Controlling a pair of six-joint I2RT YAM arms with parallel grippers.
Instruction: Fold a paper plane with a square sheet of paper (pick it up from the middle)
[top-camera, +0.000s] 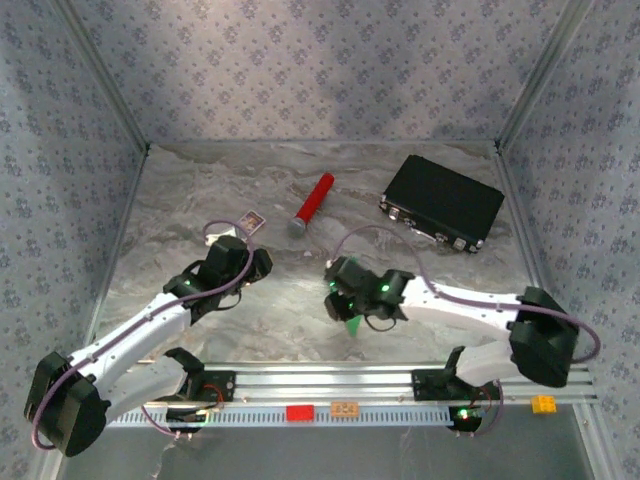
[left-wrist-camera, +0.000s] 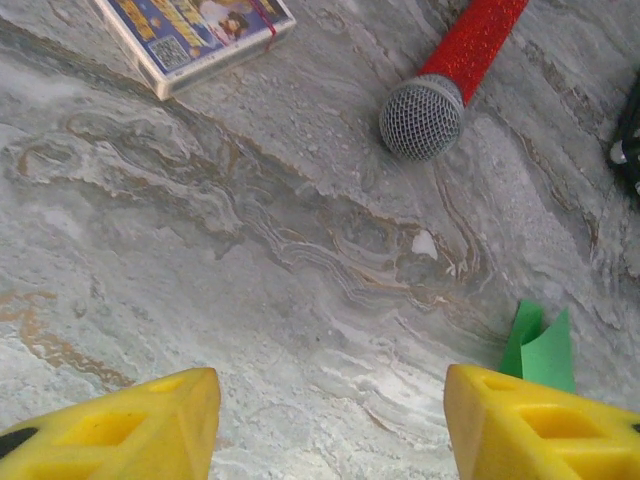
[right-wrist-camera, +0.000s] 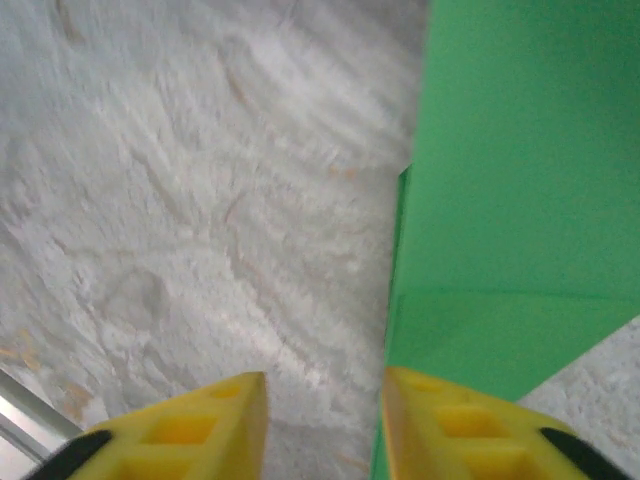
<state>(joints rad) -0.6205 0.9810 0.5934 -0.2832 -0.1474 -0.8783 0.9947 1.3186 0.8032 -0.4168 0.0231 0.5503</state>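
Near the middle of the table (top-camera: 280, 330), the square sheet of paper (right-wrist-camera: 520, 200) is lying part-folded beside the right gripper (right-wrist-camera: 325, 400), maybe touching it. Its jaws are sitting narrowly apart, empty. The left gripper (left-wrist-camera: 330, 400) is hovering wide, empty. I'd be pressing along the fold, pinning the sheet.

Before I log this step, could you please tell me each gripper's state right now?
Left gripper: open, empty.
Right gripper: open, green paper beside one finger, not clamped.
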